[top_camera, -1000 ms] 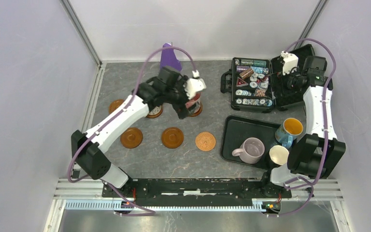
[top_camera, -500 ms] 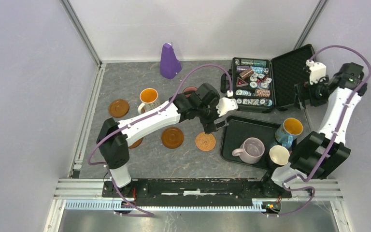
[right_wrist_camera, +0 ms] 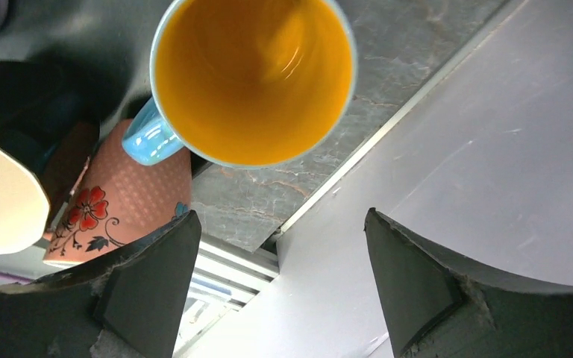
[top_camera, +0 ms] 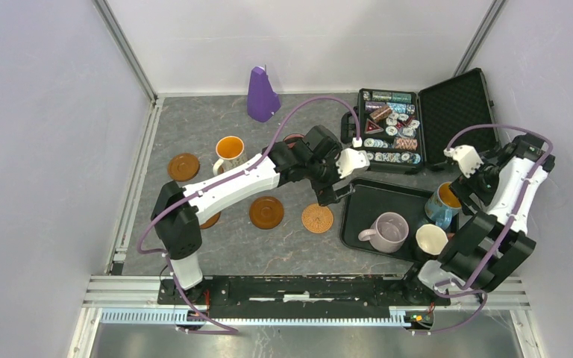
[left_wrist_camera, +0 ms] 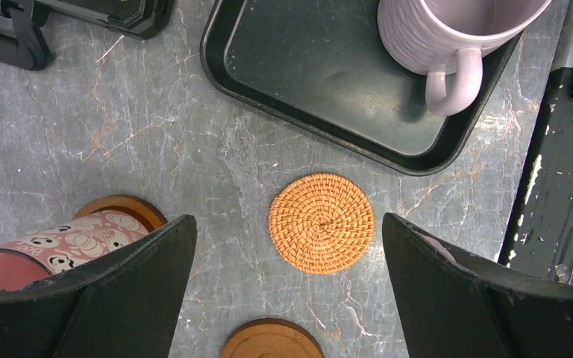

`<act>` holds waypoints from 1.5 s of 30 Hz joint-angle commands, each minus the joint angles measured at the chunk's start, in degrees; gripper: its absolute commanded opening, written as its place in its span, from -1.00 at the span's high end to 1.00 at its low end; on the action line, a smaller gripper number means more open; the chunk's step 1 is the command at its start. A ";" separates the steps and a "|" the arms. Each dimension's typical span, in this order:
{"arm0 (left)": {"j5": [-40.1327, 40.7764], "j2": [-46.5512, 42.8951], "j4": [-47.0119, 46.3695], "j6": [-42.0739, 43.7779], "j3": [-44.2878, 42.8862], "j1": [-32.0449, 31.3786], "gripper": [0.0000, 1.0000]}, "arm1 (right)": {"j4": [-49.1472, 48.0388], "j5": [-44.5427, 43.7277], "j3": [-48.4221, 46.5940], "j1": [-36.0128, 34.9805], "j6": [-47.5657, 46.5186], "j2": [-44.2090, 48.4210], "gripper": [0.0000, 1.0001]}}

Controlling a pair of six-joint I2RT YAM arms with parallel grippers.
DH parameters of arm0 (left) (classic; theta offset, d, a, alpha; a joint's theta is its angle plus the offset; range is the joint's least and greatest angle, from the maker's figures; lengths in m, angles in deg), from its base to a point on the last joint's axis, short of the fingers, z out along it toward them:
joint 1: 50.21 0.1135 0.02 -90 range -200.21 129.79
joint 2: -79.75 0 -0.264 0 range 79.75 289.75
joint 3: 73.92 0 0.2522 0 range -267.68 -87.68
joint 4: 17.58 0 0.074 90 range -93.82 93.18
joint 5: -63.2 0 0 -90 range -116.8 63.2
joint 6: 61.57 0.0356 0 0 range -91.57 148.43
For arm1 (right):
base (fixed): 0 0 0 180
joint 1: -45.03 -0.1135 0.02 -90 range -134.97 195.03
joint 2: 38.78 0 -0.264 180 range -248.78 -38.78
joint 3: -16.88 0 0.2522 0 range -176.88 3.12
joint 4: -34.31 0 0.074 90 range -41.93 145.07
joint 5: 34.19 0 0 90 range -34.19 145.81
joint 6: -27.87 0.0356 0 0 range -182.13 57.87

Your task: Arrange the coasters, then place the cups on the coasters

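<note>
Evidently the left gripper (left_wrist_camera: 287,224) hung directly above the woven orange coaster (left_wrist_camera: 321,222), with its fingers spread to full width and nothing in them. This was judged a pause beside the black tray (left_wrist_camera: 306,67), where the lilac mug (left_wrist_camera: 448,30) waited. The woven coaster lay bare, just beside the tray. A pink patterned mug (left_wrist_camera: 37,250) sat on a brown coaster (left_wrist_camera: 123,209). Another dark brown coaster (top_camera: 266,212) lay unoccupied.

The right gripper (right_wrist_camera: 280,246) was poised over the blue mug (right_wrist_camera: 254,74), which has a yellow inside and stood at the tray's right edge. Its jaws were well apart and gripped nothing, which was judged an approach to a grasp.

The surface was a grey marbled tabletop (top_camera: 194,119) enclosed by plain white walls. An open poker-chip case (top_camera: 392,134) and a purple cone (top_camera: 262,95) stood at the far side.
</note>
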 commanded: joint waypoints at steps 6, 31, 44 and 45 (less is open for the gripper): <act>1.84 -0.54 1.08 1.82 -2.36 -0.10 -1.00 | 1.14 -0.19 3.87 0.46 -13.40 -3.11 -0.71; 6.85 0.47 -1.03 1.45 -1.51 -0.05 -1.00 | 0.18 15.71 3.15 -1.45 -7.85 -11.58 -0.78; 7.72 0.73 -2.13 0.31 -0.70 0.47 -1.00 | -5.77 21.16 7.69 -6.22 2.78 -8.85 -0.68; 8.07 0.73 -2.53 0.17 -0.49 0.49 -1.00 | -6.33 21.27 8.26 -6.86 3.97 -8.49 -0.68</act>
